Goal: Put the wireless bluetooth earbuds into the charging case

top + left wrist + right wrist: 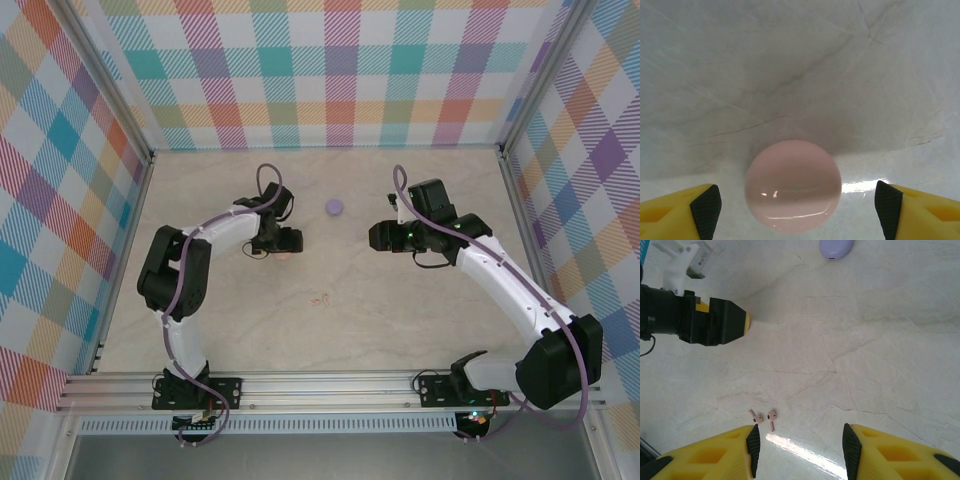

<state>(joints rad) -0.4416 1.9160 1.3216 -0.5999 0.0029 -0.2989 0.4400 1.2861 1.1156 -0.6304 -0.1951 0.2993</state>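
Observation:
A round pale pink charging case (pixel 792 186) lies shut on the table between my left gripper's (pixel 797 210) fingers, with a gap on each side; that gripper is open. From above, the left gripper (pixel 289 242) hangs right over the pink case (pixel 285 256). Two pale pink earbuds (pixel 764 417) lie side by side on the table just ahead of my right gripper's (pixel 799 450) left finger. The right gripper is open and holds nothing. In the top view the earbuds (pixel 320 298) are tiny marks below and left of the right gripper (pixel 373 237).
A lilac round case (pixel 334 207) sits shut on the table between the two grippers, towards the back; in the right wrist view this lilac case (pixel 836 247) lies at the top edge. The left arm's gripper (pixel 735 322) faces the right one. Checked walls enclose the table.

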